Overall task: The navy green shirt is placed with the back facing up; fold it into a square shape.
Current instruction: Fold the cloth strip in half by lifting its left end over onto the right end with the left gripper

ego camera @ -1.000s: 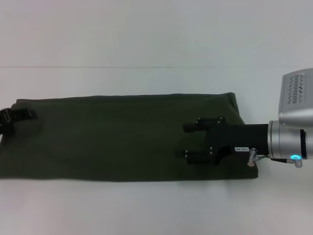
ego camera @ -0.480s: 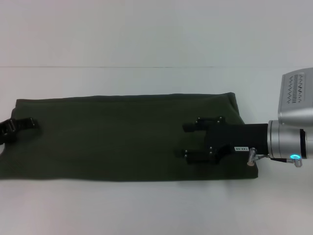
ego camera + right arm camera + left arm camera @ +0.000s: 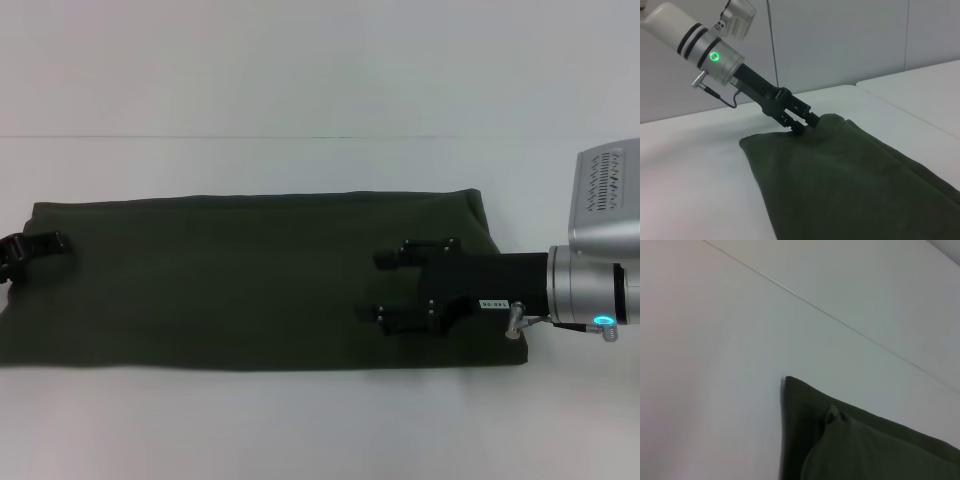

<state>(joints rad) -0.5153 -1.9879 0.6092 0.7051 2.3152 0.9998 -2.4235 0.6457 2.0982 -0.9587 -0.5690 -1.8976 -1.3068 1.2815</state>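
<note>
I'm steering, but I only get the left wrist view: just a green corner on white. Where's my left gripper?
Observer: The head view shows the left gripper at the left end of the navy green shirt.
Operator: What shape is the shirt?
Observer: A long band lying flat across the table, not a square yet.
Operator: And the other arm?
Observer: The right gripper is over the shirt's right end, open.

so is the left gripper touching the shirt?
Touching. The right wrist view shows the left gripper closed on a raised pinch of the navy green shirt at its end.
</note>
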